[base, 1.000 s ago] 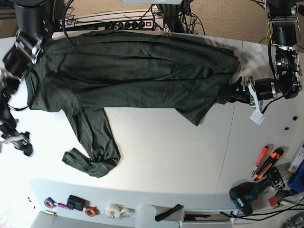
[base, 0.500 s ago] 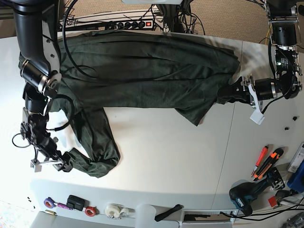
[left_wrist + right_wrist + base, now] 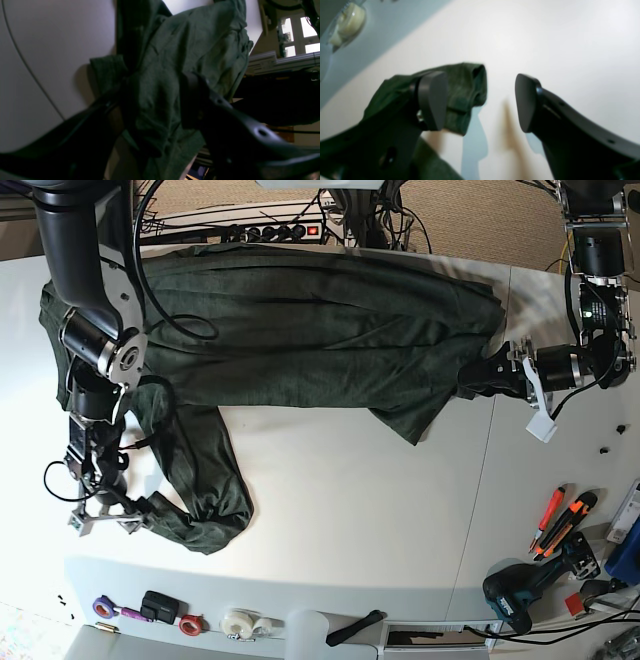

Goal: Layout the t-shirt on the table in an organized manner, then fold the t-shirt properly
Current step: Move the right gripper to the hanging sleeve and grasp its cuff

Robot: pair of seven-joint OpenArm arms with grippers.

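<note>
Gaping wide beside the sleeve end, the right gripper (image 3: pixel 480 100) could close on bare table (image 3: pixel 340 480); the left gripper (image 3: pixel 152 105) hovers part open above the t-shirt (image 3: pixel 300 330), spread along the table's far edge.

The base view was evenly and brightly lit from overhead, with mild barrel distortion at its edges. The left wrist view was dim; bright windows (image 3: pixel 297 32) glared at upper right. The right wrist view was soft and blurred, with tinted shadows falling on the table (image 3: pixel 557 37).
</note>
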